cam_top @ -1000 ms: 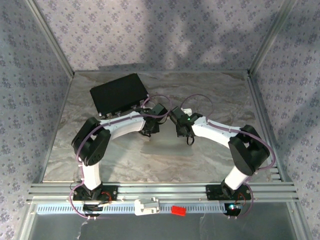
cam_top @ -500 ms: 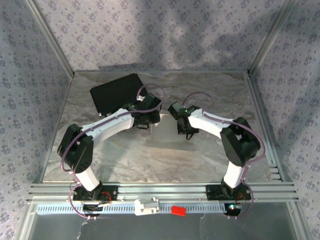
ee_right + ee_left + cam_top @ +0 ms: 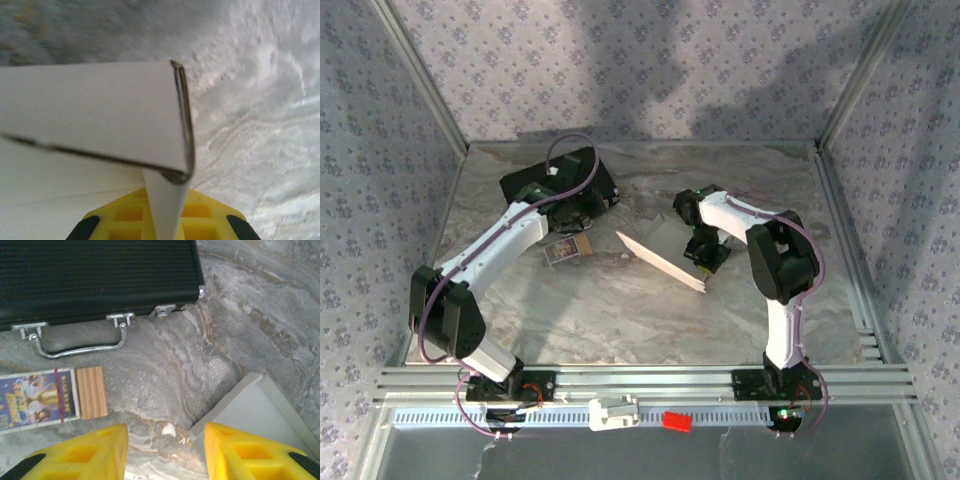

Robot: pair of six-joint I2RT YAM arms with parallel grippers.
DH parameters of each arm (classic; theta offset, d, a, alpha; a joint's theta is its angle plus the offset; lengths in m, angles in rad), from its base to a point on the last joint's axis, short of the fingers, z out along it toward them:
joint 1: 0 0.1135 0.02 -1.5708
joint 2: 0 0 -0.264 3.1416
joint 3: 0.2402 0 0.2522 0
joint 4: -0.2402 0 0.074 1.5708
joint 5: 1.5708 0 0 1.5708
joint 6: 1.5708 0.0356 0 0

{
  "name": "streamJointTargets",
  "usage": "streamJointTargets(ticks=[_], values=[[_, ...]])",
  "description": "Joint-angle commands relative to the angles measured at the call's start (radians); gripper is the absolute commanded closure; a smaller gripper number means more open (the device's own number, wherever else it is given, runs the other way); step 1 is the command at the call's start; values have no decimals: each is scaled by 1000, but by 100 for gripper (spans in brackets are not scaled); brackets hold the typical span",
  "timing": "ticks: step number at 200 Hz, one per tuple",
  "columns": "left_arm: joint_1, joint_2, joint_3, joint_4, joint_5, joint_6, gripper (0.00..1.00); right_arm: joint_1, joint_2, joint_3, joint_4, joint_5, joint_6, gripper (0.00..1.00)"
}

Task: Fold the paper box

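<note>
Seen from above, a marbled grey bench (image 3: 570, 320) sits inside patterned walls, with two white arms rising from its lower edge. The box (image 3: 665, 258), a white cardboard sheet partly folded, sits just right of the frame's centre as a long slanted shape running from upper left down to lower right, one side lifted off the bench. The right arm doubles back on itself at the right of the frame and reaches the box's right end. In the right wrist view, the right gripper (image 3: 164, 216) is clamped on the box: a thin white flap runs down between the yellow fingers (image 3: 210, 220) at the bottom edge, and above them a wide folded panel fills the left and centre of the frame, its creased edge pointing right. The left arm stretches to the upper left, ending by a black case (image 3: 525, 190) that lies at an angle there. A small printed card (image 3: 567, 249) lies just below the case, left of the box and apart from it. In the left wrist view, the left gripper (image 3: 165, 452) has its yellow fingers apart at the bottom edge with bare bench between them, holding nothing. The case spans the top of that frame, with its metal handle (image 3: 75, 342) lying flat below it. The card is at lower left, and a white corner of the box enters at lower right, beside the right-hand finger.
</note>
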Motion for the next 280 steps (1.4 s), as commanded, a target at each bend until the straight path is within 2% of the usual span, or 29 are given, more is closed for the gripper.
streamJointTargets(ticks=[1,23,46,87,99,122,141,155,199,237,253,265,280], values=[[12,-62,-13,-62,30,4,56,-31,57,-16,-77,-138,232,100],[13,-81,-39,-64,40,-1,56,-51,95,-7,-91,-221,321,100],[9,-96,-60,-58,49,-3,57,-61,79,-60,-21,-281,416,100],[-4,-102,-101,-27,79,6,57,-69,33,-125,57,-291,477,100],[-10,-101,-117,-13,96,12,57,-69,11,-143,81,-288,481,90],[-25,-85,-137,41,135,14,57,-66,-55,-174,107,-274,496,60],[-42,-63,-138,55,147,13,57,-64,-114,-183,110,-257,499,45],[-51,-46,-139,67,159,8,57,-66,-157,-183,104,-245,497,39],[-83,0,-130,108,176,-5,58,-90,-273,-176,82,-173,452,31],[-98,22,-118,118,179,-15,59,-118,-296,-182,126,-163,363,33],[-98,19,-120,110,170,-23,59,-118,-318,-126,136,-87,290,34],[-95,8,-133,100,167,-33,59,-111,-343,-69,166,-17,131,33],[-86,-24,-158,98,173,-39,59,-91,-395,-22,277,18,-146,34]])
